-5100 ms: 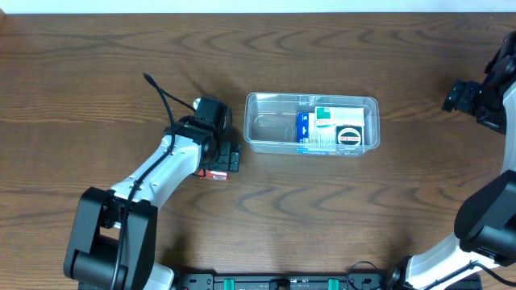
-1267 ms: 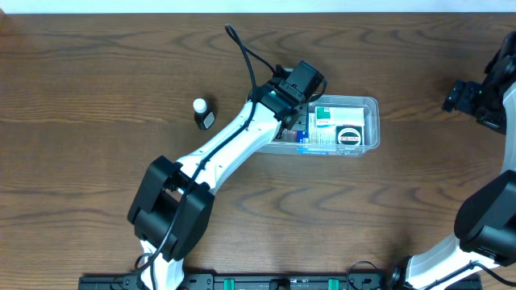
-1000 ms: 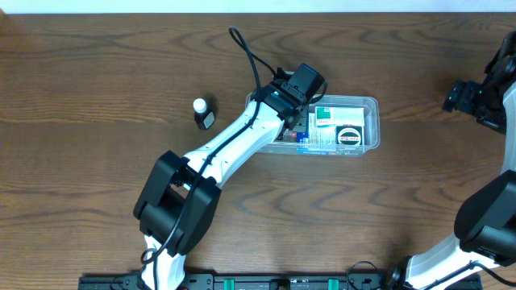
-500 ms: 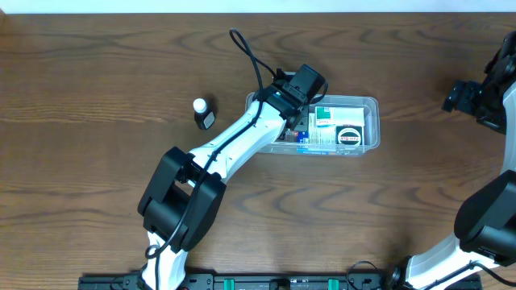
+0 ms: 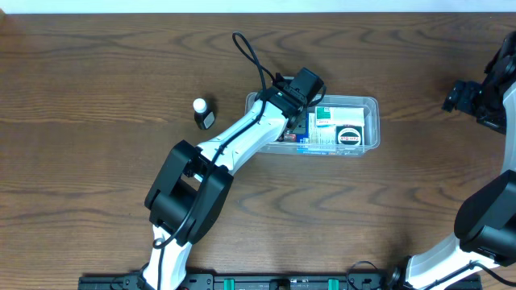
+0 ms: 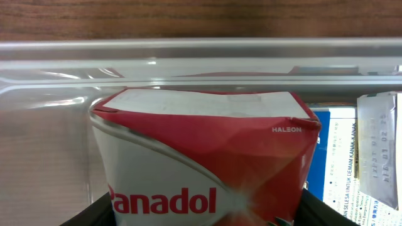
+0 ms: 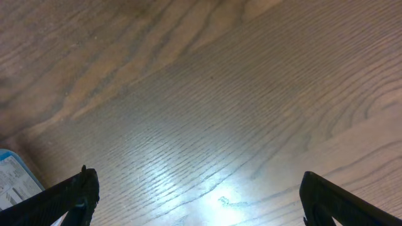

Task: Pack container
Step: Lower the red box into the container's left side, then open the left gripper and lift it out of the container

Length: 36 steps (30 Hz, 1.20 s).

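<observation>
The clear plastic container (image 5: 369, 104) sits at the table's middle right and holds a blue box (image 5: 305, 138), a green-and-white box (image 5: 324, 115) and a dark box with a white round label (image 5: 349, 135). My left gripper (image 5: 292, 127) is inside the container's left half, shut on a red-and-white Panadol box (image 6: 201, 157), which is close to the container's floor (image 6: 44, 150). A small bottle with a white cap (image 5: 201, 113) lies on the table left of the container. My right gripper (image 7: 198, 201) is open and empty over bare table at the far right.
The blue box (image 6: 339, 157) stands just right of the Panadol box. The container's far wall (image 6: 188, 53) is directly ahead of the held box. A cable (image 5: 250, 52) arcs up from the left arm.
My left gripper has carried the Panadol box from the table left of the container into the container's left half, and lowered slightly in the last second. The right arm has not moved.
</observation>
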{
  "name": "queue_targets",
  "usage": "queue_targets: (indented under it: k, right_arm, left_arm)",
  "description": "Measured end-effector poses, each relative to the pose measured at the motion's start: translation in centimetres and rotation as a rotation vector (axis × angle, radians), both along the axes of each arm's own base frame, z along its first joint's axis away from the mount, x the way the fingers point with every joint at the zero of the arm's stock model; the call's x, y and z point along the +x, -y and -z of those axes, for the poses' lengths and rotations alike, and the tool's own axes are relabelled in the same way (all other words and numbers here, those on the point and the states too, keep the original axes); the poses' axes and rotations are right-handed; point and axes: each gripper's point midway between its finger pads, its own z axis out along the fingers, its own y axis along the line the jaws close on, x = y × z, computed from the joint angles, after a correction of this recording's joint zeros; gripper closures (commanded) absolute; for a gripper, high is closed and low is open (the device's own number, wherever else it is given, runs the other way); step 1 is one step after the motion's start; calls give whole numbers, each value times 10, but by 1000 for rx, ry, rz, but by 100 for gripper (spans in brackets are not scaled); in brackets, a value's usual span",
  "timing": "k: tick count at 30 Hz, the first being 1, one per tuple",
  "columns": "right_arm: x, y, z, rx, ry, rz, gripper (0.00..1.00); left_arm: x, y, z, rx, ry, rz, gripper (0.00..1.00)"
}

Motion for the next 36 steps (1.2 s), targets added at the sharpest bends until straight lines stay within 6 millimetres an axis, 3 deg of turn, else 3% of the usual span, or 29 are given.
queue_targets:
  k: [15, 25, 28, 31, 36]
  right_arm:
    - [0, 0, 0, 0, 0, 0, 1]
    - [0, 0, 0, 0, 0, 0, 1]
    - [0, 0, 0, 0, 0, 0, 1]
    - [0, 0, 0, 0, 0, 0, 1]
    - [0, 0, 0, 0, 0, 0, 1]
  left_arm:
    - [1, 1, 0, -4, 4, -2, 37]
    - [-1, -1, 15, 17, -24, -2, 37]
    - [-2, 0, 15, 14, -26, -1, 36]
    - [-2, 0, 15, 11, -28, 0, 27]
    - [-2, 0, 16, 11, -28, 0, 26]
